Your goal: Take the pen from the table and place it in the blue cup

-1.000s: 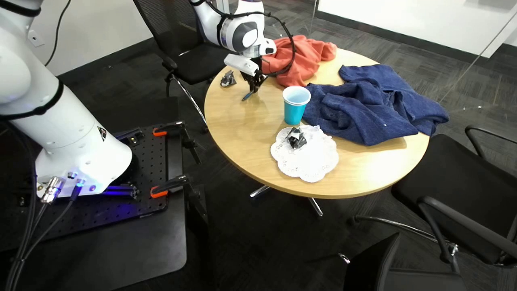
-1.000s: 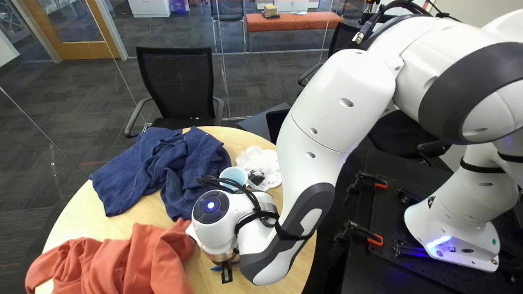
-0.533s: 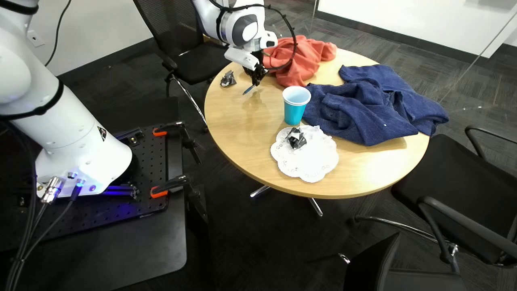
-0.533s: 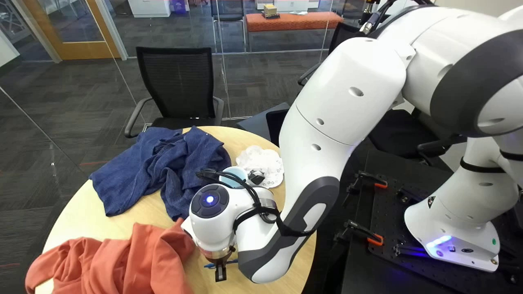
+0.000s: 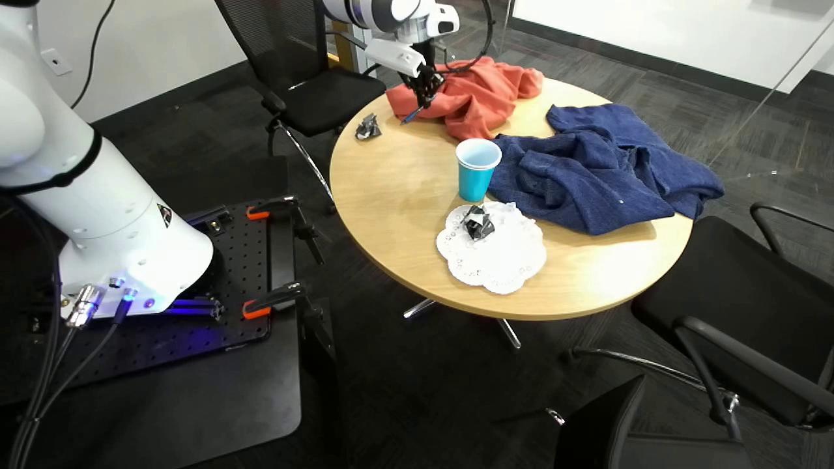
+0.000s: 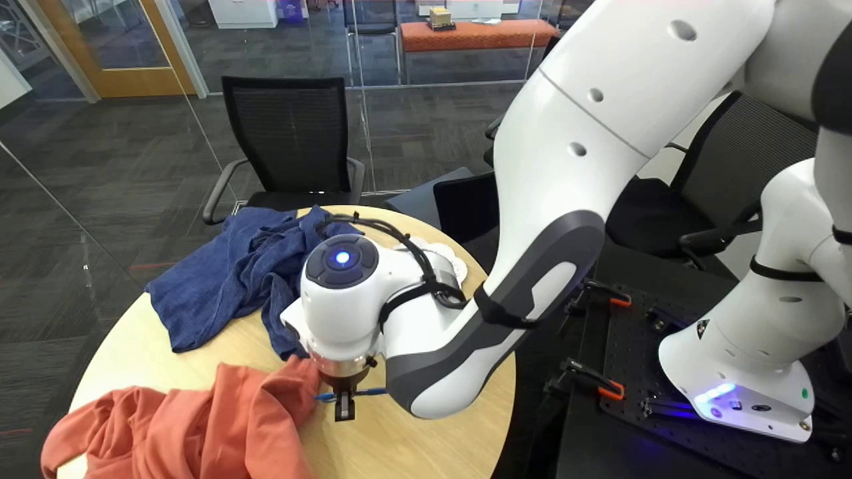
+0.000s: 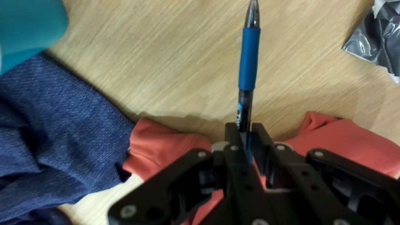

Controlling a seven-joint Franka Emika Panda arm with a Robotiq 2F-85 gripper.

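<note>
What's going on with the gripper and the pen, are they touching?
Touching. The wrist view shows the gripper closed on the pen, with a jaw against either side of it.

Made out "TW", somewhat blurred, in the wrist view, in small white letters (image 7: pixel 238 120) on the dark barrel of the pen (image 7: pixel 247 72), set lengthwise next to a light-blue mark (image 7: pixel 239 108); could not read further toward the jaws. In both exterior views, found a sticker (image 5: pixel 165 215) on the arm's base (image 5: pixel 137 251), too small to read.
</note>
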